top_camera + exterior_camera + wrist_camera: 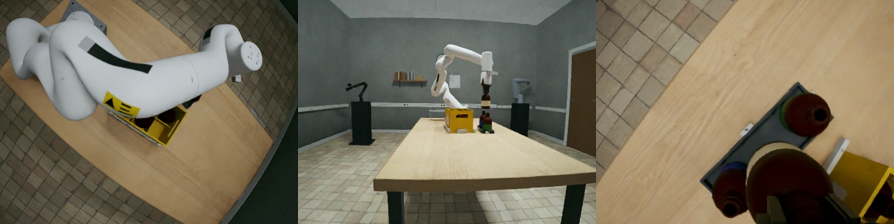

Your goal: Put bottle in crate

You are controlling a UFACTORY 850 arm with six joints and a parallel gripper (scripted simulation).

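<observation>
Brown glass: a bottle [485,101] with a cream label hangs upright in the air, its neck clamped in the gripper [485,88], directly above the dark tray [486,130] where two bottles remain. Just beside the tray stands the yellow crate [459,121], on a wooden table [477,162] under the white arm [465,55].
</observation>
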